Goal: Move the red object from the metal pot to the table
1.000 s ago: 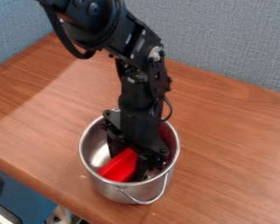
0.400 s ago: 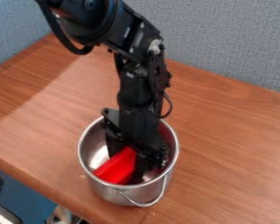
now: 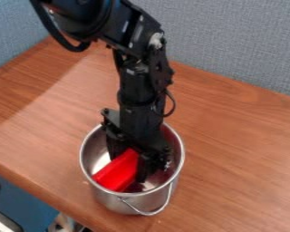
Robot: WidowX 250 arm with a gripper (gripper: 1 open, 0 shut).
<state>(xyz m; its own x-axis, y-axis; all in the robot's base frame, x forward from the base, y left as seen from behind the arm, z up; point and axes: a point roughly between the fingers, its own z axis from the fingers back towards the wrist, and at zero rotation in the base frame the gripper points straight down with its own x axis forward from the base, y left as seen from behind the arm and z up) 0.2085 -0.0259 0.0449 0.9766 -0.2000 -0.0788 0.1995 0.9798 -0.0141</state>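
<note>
Above the pincer (image 3: 138,168), the arm (image 3: 141,82) is black nearly throughout, built of chunky, angular segments with rounded joint housings and a dull sheen on the edges. A thick black cable (image 3: 53,29) loops out in a smooth curve beside the uppermost segment, farthest from the pincer, and a thinner dark cable (image 3: 172,104) bows out from the narrower section nearer to it. Small pale round spots, perhaps screw heads, and a light greyish patch (image 3: 158,41) mark the joint between those two stretches, while the pincer itself is dark and knobbly, its finer detail too small to tell.
</note>
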